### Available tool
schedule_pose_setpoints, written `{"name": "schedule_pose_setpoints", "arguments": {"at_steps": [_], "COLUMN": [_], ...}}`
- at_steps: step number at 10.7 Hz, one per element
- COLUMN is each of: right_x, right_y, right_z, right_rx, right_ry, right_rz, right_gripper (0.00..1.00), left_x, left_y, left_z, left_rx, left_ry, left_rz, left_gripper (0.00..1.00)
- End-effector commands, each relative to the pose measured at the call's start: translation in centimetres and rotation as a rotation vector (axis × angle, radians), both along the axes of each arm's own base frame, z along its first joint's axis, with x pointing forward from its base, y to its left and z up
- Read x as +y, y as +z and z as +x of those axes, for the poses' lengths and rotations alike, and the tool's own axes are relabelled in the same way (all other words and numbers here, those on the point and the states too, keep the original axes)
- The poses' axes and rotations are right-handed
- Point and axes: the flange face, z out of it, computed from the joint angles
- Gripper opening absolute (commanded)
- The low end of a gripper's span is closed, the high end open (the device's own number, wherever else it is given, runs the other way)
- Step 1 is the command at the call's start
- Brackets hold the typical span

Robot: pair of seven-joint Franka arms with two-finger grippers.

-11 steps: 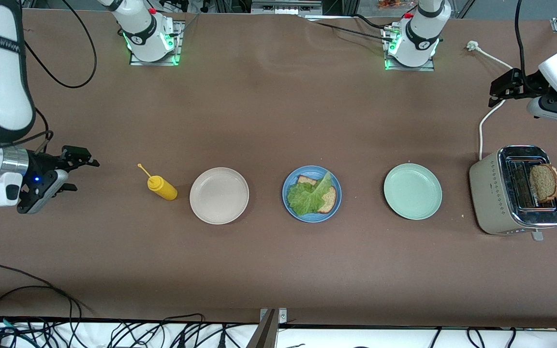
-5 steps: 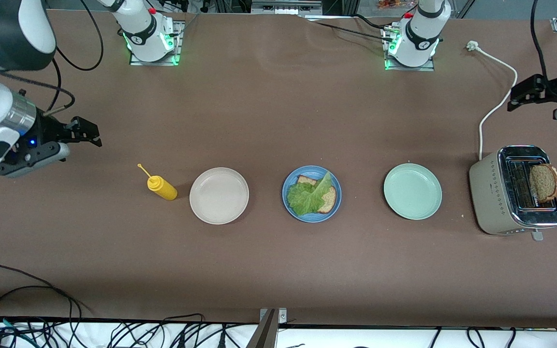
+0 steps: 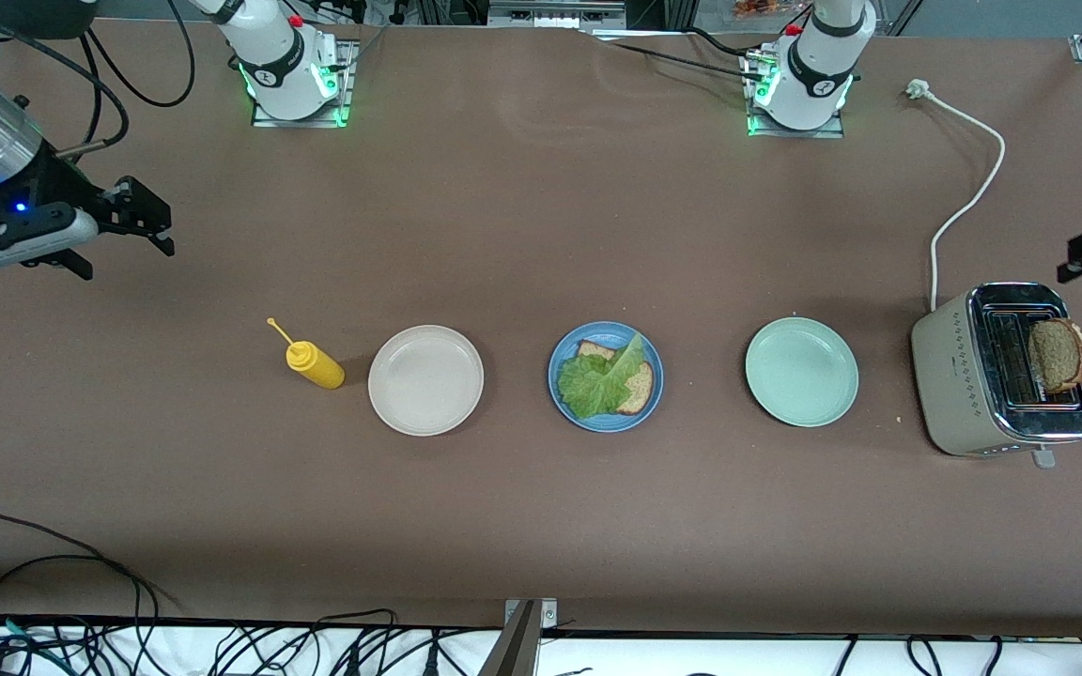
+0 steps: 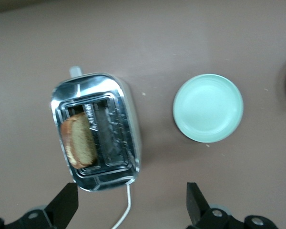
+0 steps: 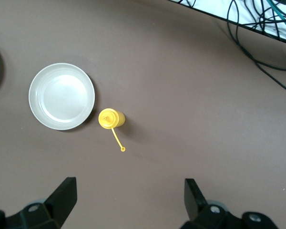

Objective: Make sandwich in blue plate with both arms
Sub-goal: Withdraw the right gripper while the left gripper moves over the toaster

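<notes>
So far the sandwich is only half built: on the blue plate, midway along the table between a beige plate and a green plate, one bread slice lies under a lettuce leaf, with no top slice on it. The second slice stands upright in one slot of the toaster at the left arm's end of the table, well apart from the blue plate. Both arms hang high and out toward the table ends, and neither carries anything. The left gripper is over the table just beside the toaster, its fingers spread wide and empty; the right gripper is over bare table near the yellow bottle, fingers likewise wide apart with nothing between them. The step in hand looks like fetching the toasted slice to close the sandwich. That would call for the left gripper to come over the toaster slot, line its fingers with the slice's flat faces, pinch it by the exposed upper part and lift straight up, then carry it across the green plate and lay it flat on the lettuce. The right arm seems to wait.
</notes>
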Motion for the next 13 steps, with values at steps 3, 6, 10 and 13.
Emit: {"name": "schedule_pose_setpoints", "arguments": {"at_steps": [3,6,10,13], "right_x": [-1.8,-3.8,-5.4,-7.3], "right_y": [2.4,3.6,3.3,3.7], "right_z": [0.7,-0.2,0.4,0.5], "right_rx": [-0.043,-0.024,-0.029,-0.032], "right_ry": [-0.092,-0.163,-0.197,-0.222], "right_rz": [-0.011,-0.010,-0.012,-0.005], "right_gripper": [1.00,1.00,1.00,1.00], "left_x": [11.2,14.8,16.4,18.0], "left_y": [-7.5,-13.0,-16.6,-18.7], "left_z": [3.3,3.2,3.4,2.5], "left_rx": [-0.085,-0.063,-0.056,-0.028], "left_ry": [-0.001,0.080,0.119,0.250], "left_rz": [-0.045,-0.176,-0.183,-0.248], "left_gripper": [1.00,0.98,0.97,0.91]}}
